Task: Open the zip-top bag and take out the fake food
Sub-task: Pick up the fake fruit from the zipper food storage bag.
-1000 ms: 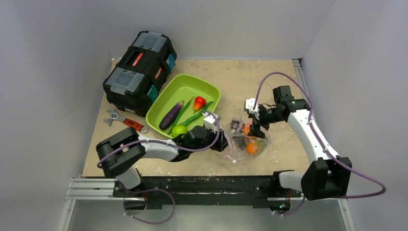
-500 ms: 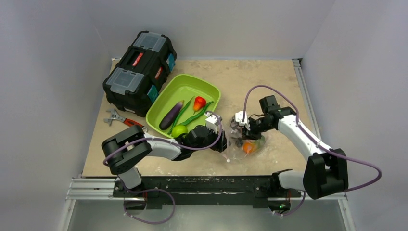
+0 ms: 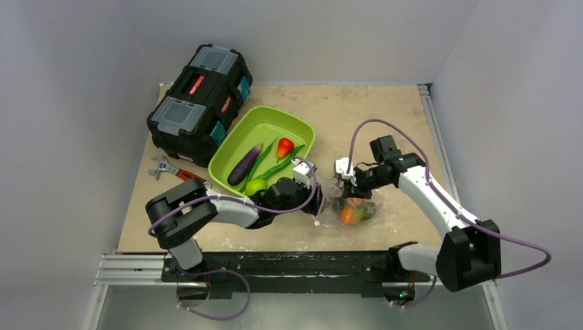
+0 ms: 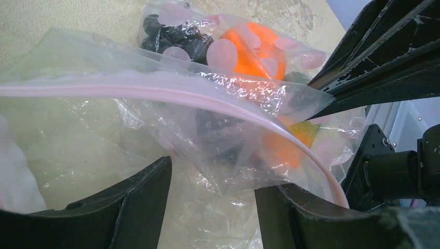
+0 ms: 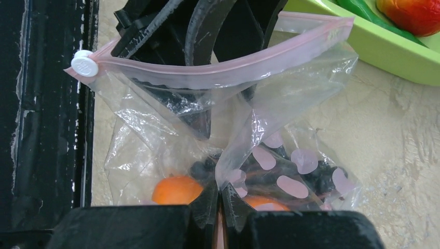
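The clear zip-top bag [image 3: 352, 210] lies near the table's front edge, its pink zip strip [image 5: 233, 70] parted in an arc. Inside it are an orange fruit [image 5: 176, 189], another orange piece [image 4: 254, 49] and a dark bumpy piece [image 4: 171, 39]. My right gripper [image 5: 222, 194] is shut on a fold of the bag's film near the food. My left gripper [image 4: 212, 179] is open at the bag's mouth, with bag film between its fingers [image 4: 135, 207]. More fake food lies in the green tray [image 3: 302, 134]: a purple eggplant [image 3: 245, 165], a red pepper [image 3: 285, 146] and a lime-green ball [image 3: 256, 185].
A black toolbox [image 3: 199, 103] stands at the back left beside the tray. A red-handled wrench [image 3: 180, 173] lies in front of it. The black rail at the table's front edge [image 5: 46, 129] runs close to the bag. The tray's rim [image 5: 394, 52] is just past the bag.
My right gripper has swung left and down onto the bag and shut on its film. The bag has bunched and shifted slightly left. The left gripper has hardly moved.
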`<action>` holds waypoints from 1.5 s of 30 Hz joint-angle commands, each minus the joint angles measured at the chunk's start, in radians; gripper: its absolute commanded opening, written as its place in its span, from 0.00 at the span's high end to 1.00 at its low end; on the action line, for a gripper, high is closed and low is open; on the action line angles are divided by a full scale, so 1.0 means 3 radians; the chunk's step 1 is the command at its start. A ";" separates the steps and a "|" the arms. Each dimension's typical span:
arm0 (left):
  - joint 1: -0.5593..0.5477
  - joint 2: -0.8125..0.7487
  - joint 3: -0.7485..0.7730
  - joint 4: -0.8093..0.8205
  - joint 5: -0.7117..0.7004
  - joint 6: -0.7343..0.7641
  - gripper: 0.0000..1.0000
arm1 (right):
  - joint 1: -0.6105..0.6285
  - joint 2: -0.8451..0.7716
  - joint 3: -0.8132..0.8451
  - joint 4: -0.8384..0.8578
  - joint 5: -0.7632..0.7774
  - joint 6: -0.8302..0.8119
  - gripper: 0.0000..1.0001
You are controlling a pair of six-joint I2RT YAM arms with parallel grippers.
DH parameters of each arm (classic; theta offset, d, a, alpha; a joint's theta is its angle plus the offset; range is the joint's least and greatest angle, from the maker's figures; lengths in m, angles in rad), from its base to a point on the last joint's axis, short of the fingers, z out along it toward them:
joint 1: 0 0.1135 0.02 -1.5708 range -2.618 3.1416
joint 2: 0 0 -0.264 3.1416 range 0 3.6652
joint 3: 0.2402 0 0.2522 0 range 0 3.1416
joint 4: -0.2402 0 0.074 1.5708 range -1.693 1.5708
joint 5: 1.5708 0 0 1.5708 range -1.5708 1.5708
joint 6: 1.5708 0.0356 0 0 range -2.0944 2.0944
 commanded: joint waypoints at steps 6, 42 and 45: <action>0.0050 0.0016 -0.0005 0.0314 0.0057 -0.0057 0.42 | 0.0103 -0.0141 0.0180 -0.0025 -0.0349 0.0154 1.00; 0.0135 0.0030 -0.0062 0.0423 0.0178 -0.0103 0.41 | 0.0108 -0.0405 0.0400 -0.0224 0.0042 0.0306 0.58; 0.0138 0.0035 -0.0057 0.0428 0.0189 -0.0106 0.41 | 0.0107 -0.0401 0.0343 -0.0166 0.0022 0.0306 0.46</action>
